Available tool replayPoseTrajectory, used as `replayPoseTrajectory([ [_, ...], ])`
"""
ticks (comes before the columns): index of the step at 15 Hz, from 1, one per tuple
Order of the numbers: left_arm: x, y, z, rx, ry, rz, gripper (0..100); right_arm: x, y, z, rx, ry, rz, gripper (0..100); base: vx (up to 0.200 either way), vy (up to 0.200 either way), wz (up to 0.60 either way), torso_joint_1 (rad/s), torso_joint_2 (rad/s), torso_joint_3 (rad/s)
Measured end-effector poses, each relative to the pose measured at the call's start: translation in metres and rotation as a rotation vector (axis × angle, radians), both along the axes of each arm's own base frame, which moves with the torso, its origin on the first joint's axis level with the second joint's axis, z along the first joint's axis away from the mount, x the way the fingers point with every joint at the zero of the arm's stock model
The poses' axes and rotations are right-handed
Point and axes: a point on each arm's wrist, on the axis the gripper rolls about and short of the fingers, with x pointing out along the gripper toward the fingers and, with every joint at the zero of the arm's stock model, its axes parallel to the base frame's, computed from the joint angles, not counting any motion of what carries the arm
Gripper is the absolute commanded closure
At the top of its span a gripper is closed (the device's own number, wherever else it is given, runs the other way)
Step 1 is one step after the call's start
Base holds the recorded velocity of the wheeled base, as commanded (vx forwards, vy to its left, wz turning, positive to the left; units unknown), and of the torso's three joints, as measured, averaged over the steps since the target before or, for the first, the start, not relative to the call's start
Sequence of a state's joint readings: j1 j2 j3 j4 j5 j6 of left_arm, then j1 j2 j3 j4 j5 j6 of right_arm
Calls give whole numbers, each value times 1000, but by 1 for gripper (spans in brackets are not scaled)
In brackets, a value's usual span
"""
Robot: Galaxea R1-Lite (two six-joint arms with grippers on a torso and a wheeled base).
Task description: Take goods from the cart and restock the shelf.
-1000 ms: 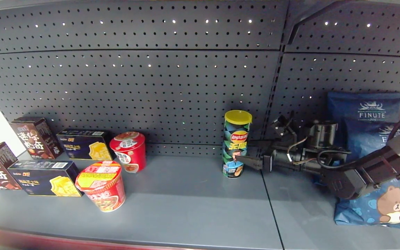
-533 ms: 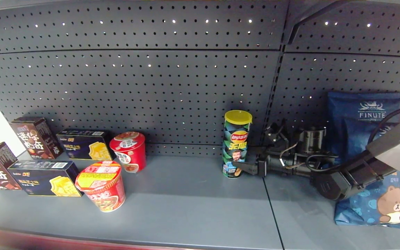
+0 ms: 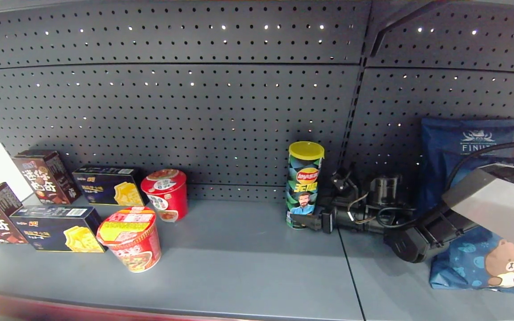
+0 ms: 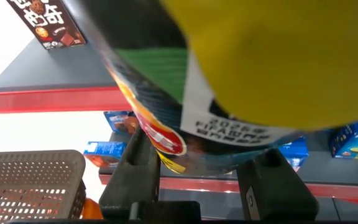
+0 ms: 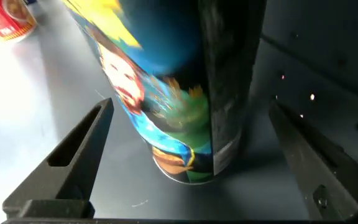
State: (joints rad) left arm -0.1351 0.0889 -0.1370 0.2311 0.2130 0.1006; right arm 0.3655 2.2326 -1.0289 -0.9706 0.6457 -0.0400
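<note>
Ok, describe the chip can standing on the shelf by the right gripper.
The chip can is a tall cylinder with a yellow lid and a glossy wrap patterned green, black and blue, bearing a red-and-yellow logo and a printed figure. It stands upright on the grey shelf, near the pegboard back. The open right gripper straddles its base, with gaps to both fingers.

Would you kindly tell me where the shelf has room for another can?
Widest bare patch: shelf between the noodle cups and the chips can, out to the front edge. Crowded: boxes at left; right pincer and blue bags at right.
</note>
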Motion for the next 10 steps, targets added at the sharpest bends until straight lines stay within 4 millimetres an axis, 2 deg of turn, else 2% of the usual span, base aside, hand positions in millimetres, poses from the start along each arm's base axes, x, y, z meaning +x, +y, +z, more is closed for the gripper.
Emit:
replayPoseTrajectory([
  [2, 0, 0, -2, 0, 6, 1, 100, 1, 1, -5, -4, 10, 0, 0, 0, 0, 0, 0, 0, 0],
  [3, 0, 0, -2, 0, 7, 1, 100, 1, 1, -7, -6, 14, 0, 100, 0, 0, 0, 0, 0, 0],
  [7, 1, 0, -2, 0, 8, 2, 100, 1, 4, -9, -9, 16, 1, 100, 0, 0, 0, 0, 0, 0],
  [10, 1, 0, -2, -1, 9, 1, 100, -4, 6, -2, -6, 7, 5, 100, 0, 0, 0, 0, 0, 0],
])
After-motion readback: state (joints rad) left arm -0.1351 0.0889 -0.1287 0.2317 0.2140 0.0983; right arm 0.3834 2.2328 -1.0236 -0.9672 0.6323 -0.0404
